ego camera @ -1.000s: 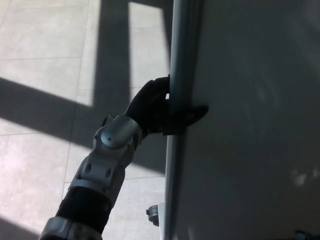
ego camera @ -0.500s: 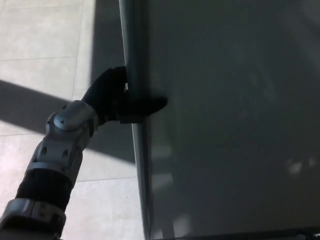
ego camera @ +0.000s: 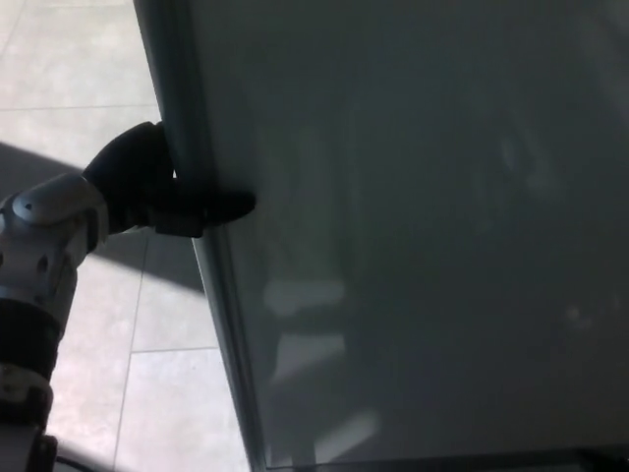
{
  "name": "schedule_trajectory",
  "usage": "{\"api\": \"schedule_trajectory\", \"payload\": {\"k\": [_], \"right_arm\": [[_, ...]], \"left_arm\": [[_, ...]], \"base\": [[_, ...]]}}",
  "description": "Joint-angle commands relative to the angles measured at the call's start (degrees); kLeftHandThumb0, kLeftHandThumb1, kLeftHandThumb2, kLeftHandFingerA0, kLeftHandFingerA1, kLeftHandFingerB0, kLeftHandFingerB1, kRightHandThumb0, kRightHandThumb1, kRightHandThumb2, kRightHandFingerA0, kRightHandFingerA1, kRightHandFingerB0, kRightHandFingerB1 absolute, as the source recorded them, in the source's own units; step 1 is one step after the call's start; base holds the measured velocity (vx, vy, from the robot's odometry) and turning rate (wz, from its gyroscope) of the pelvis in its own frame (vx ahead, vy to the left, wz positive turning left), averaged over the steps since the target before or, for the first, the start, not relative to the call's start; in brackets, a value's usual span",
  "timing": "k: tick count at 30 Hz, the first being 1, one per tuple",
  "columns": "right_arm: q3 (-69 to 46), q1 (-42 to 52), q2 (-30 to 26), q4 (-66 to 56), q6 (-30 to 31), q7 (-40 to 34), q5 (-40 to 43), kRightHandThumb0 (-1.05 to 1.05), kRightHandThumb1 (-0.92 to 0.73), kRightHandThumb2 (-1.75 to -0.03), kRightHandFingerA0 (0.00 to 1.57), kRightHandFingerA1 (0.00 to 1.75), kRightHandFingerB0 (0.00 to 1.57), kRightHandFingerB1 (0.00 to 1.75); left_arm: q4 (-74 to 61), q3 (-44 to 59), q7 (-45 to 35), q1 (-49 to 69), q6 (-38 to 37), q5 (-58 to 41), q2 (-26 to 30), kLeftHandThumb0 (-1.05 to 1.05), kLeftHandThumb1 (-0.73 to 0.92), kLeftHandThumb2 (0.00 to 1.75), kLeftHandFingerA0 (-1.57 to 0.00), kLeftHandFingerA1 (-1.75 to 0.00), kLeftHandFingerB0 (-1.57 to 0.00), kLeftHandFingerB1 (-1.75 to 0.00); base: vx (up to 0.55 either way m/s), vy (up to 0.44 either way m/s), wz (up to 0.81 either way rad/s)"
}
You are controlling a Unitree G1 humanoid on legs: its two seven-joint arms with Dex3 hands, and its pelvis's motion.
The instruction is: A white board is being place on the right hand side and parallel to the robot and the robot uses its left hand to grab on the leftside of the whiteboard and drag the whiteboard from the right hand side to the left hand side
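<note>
1. Tiled floor [ego camera: 59, 59] all around, pale squares with hard sunlight and a big dark shadow cutting across, so lighting is rough for seeing detail.
2. Almost everything on my side of the view is the whiteboard [ego camera: 423, 236], standing upright and filling the frame from its left edge out to the right. Its grey frame rail [ego camera: 197, 197] runs top to bottom, leaning a bit in the picture.
3. Robot's left hand [ego camera: 162, 192] is clamped on that rail: the bulk of the hand sits on the outer side and one dark finger [ego camera: 228, 206] hooks round onto the board face. Makes sense, pinching the edge from both sides gives it something to pull sideways on.
4. Silver wrist and forearm [ego camera: 44, 251] come up from the lower left, so my guess is the pull goes toward that side.
5. Right hand is only just in the shot.
6. Risk, I reckon: the finger slipping off the smooth face if the board drags.
</note>
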Motion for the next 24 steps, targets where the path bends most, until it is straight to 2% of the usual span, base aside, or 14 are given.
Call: {"api": "schedule_trajectory", "payload": {"k": [1, 3, 4, 5, 6, 8, 9, 12, 13, 15, 16, 17, 24], "right_arm": [[0.0, -0.5, -1.2, 0.4, -0.2, -1.1, -0.2, -0.25, -0.87, -0.66, 0.73, 0.52, 0.40, 0.33], [0.1, -0.5, -1.2, 0.4, -0.2, -1.1, -0.2, -0.25, -0.87, -0.66, 0.73, 0.52, 0.40, 0.33], [0.1, -0.5, -1.3, 0.3, -0.2, -1.1, -0.2, -0.25, -0.86, -0.66, 0.74, 0.52, 0.41, 0.33], [0.2, -0.4, -1.5, 0.3, -0.2, -1.2, -0.3, -0.25, -0.86, -0.66, 0.74, 0.52, 0.41, 0.33], [0.4, -0.4, -1.6, 0.3, -0.5, -1.4, -0.6, -0.24, -0.87, -0.66, 0.74, 0.53, 0.40, 0.33], [0.5, -0.4, -1.6, 0.3, -0.6, -1.4, -0.6, -0.24, -0.87, -0.66, 0.74, 0.53, 0.40, 0.33], [0.5, -0.4, -1.6, 0.3, -0.6, -1.4, -0.6, -0.25, -0.87, -0.66, 0.74, 0.53, 0.41, 0.33], [0.5, -0.4, -1.6, 0.3, -0.6, -1.4, -0.6, -0.25, -0.87, -0.66, 0.74, 0.53, 0.41, 0.33], [0.5, -0.4, -1.8, 0.4, -0.1, -1.3, -0.5, -0.26, -0.86, -0.66, 0.72, 0.52, 0.40, 0.33], [0.3, -0.4, -1.7, 0.4, -0.1, -1.2, -0.3, -0.25, -0.86, -0.66, 0.73, 0.52, 0.41, 0.33], [0.3, -0.5, -1.6, 0.5, -0.2, -1.2, -0.3, -0.25, -0.87, -0.66, 0.72, 0.52, 0.41, 0.33], [0.3, -0.5, -1.5, 0.4, -0.1, -1.4, -0.3, -0.25, -0.86, -0.66, 0.73, 0.52, 0.41, 0.33], [0.7, -0.5, -1.5, 0.4, -0.2, -2.0, -0.7, -0.25, -0.87, -0.66, 0.72, 0.51, 0.41, 0.33]], "left_arm": [[1.9, -0.7, -22.8, -3.0, 6.3, -2.9, 10.5, -0.11, 0.86, 0.62, -0.76, -1.70, -0.70, -1.44], [2.0, -0.7, -22.9, -3.1, 6.3, -3.0, 10.6, -0.11, 0.86, 0.62, -0.76, -1.70, -0.70, -1.44], [2.8, -0.1, -23.3, -2.6, 5.1, -3.0, 11.6, -0.10, 0.81, 0.65, -0.77, -1.57, -0.81, -1.31], [3.9, 0.6, -23.7, -1.9, 3.6, -3.0, 12.8, -0.10, 0.81, 0.65, -0.77, -1.57, -0.81, -1.31], [5.7, 1.2, -24.4, -1.7, 2.9, -2.9, 14.3, -0.23, 0.74, 0.64, -0.80, -1.60, -0.82, -1.36], [6.7, 1.3, -24.8, -1.8, 2.6, -2.9, 14.9, -0.23, 0.74, 0.64, -0.80, -1.60, -0.82, -1.36], [7.7, 1.3, -26.4, -1.0, -2.2, -2.1, 17.5, -0.21, 0.80, 0.64, -0.74, -1.60, -0.75, -1.32], [8.3, 1.1, -26.8, -1.1, -3.0, -2.1, 17.8, -0.21, 0.80, 0.64, -0.74, -1.60, -0.75, -1.32], [9.9, 1.8, -27.8, -0.6, -4.9, -2.2, 19.4, -0.23, 0.73, 0.62, -0.76, -1.62, -0.77, -1.44], [10.5, 1.5, -27.7, -0.6, -6.4, -1.7, 20.5, -0.23, 0.78, 0.65, -0.74, -1.61, -0.73, -1.43], [11.1, 1.5, -28.9, -0.9, -6.0, -1.7, 21.9, -0.22, 0.79, 0.62, -0.66, -1.68, -0.68, -1.46], [11.6, 1.5, -29.6, -1.2, -5.8, -1.9, 22.2, -0.20, 0.79, 0.60, -0.68, -1.67, -0.65, -1.53], [13.8, 2.7, -32.8, -1.8, -6.0, -3.4, 24.0, -0.22, 0.75, 0.63, -0.71, -1.60, -0.71, -1.47]], "base": [[0.00, 0.000, 0.00], [0.00, 0.000, 0.00], [0.00, 0.000, 0.00], [0.00, 0.000, 0.00], [0.00, 0.000, 0.00], [0.00, 0.000, 0.00], [0.00, 0.000, 0.00], [0.00, 0.000, 0.00], [0.00, 0.000, 0.00], [0.00, 0.000, 0.00], [0.00, 0.000, 0.00], [0.00, 0.000, 0.00], [0.00, 0.000, 0.00]]}}
